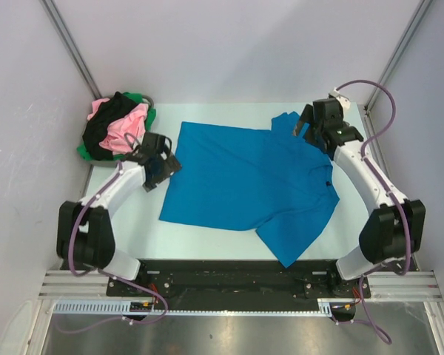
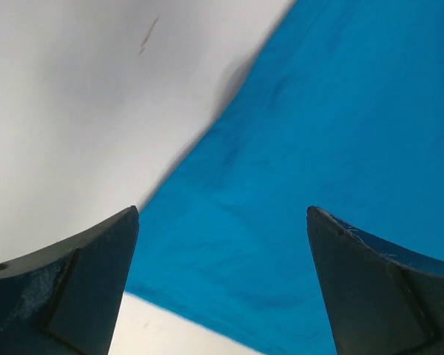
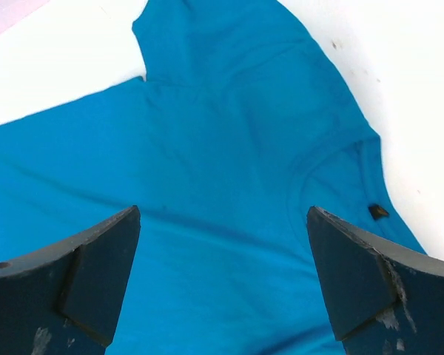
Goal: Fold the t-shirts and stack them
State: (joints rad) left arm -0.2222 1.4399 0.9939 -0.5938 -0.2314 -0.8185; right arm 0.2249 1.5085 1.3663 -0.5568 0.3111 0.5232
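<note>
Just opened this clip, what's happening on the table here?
A blue t-shirt lies spread flat on the table, not yet folded. The robot's left tool hangs open over the shirt's left edge. The right tool is open above the collar and far sleeve. Neither holds anything. A heap of pink, black and green shirts sits at the far left corner.

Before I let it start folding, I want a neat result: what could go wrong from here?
On the blue t-shirt, the near sleeve reaches the front edge of the table and might slide off when dragged. The far sleeve, by the open right gripper, looks rumpled, so a crease may get folded in.
</note>
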